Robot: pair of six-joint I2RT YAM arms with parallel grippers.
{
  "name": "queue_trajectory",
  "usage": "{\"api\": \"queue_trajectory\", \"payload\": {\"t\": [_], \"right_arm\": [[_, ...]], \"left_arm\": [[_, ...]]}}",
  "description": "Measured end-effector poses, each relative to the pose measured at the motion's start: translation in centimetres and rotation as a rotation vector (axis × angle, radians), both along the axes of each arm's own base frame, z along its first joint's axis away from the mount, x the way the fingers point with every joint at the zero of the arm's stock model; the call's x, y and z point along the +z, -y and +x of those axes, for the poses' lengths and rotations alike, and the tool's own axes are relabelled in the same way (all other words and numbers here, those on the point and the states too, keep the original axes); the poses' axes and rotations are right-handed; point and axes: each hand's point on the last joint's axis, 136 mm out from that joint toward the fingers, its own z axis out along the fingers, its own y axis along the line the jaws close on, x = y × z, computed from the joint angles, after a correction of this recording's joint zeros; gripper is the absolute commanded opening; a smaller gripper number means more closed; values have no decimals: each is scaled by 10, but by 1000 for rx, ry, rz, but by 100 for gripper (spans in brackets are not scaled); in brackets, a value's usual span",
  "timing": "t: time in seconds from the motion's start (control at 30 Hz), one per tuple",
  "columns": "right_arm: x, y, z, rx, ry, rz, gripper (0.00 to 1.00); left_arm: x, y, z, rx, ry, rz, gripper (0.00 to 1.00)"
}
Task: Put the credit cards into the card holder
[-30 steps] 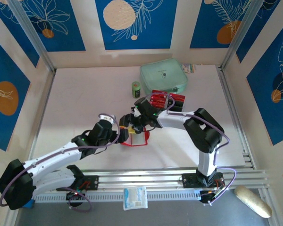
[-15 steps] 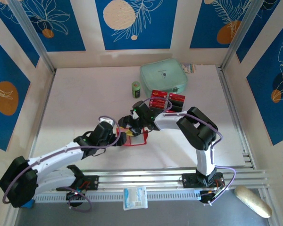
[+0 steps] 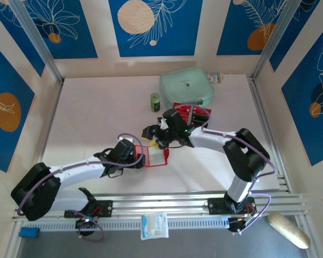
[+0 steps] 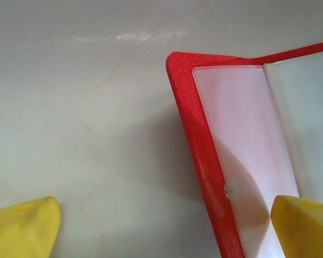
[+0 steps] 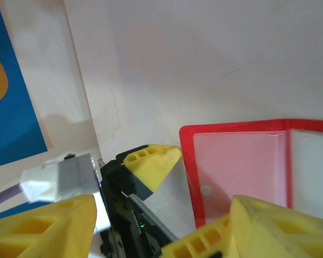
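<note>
Lying open near the middle of the white table [image 3: 91, 107], the red card holder [image 3: 158, 157] shows its pale inner pockets face up. The left gripper [image 3: 139, 158] sits low at the holder's left edge with its yellow fingers [image 4: 25, 227] spread wide. In the left wrist view one fingertip is over bare table and the other over the pale pocket, just inside the red border (whether it touches the pocket I cannot tell). The right gripper [image 3: 151, 134] hangs just behind the holder's far left corner, tilted towards it. Its yellow fingers [image 5: 269, 228] stand apart, and the left gripper's fingertip shows through the gap between them. The red credit cards [image 3: 203, 112] lie well behind the holder, partly hidden by the right arm and just in front of the mint-green zip pouch [image 3: 185, 88]. A small green container [image 3: 155, 101] stands beside the pouch.
</note>
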Motion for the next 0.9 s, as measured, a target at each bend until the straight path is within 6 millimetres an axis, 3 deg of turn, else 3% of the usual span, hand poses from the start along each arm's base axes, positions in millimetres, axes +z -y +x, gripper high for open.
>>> {"api": "queue_trajectory", "payload": {"t": [0.23, 0.4, 0.53, 0.63, 0.7, 0.8, 0.9], "right_arm": [[8, 58, -11, -18, 156, -241, 65], [-22, 93, -22, 6, 156, -424, 63], [-44, 100, -25, 41, 127, -490, 55], [-61, 102, -26, 65, 102, -526, 45], [-71, 104, -27, 79, 89, -546, 32], [-78, 106, -26, 84, 75, -560, 11], [-78, 109, -23, 74, 75, -560, 0]], "left_arm": [[4, 4, 6, 5, 16, -8, 100], [10, 8, 12, 7, 29, -13, 100], [9, 10, 14, 2, 26, -5, 100], [6, 10, 15, 0, 19, 3, 100], [4, 10, 15, 0, 13, 9, 100], [4, 10, 16, -5, 12, 15, 100], [5, 12, 18, -13, 17, 15, 100]]}}
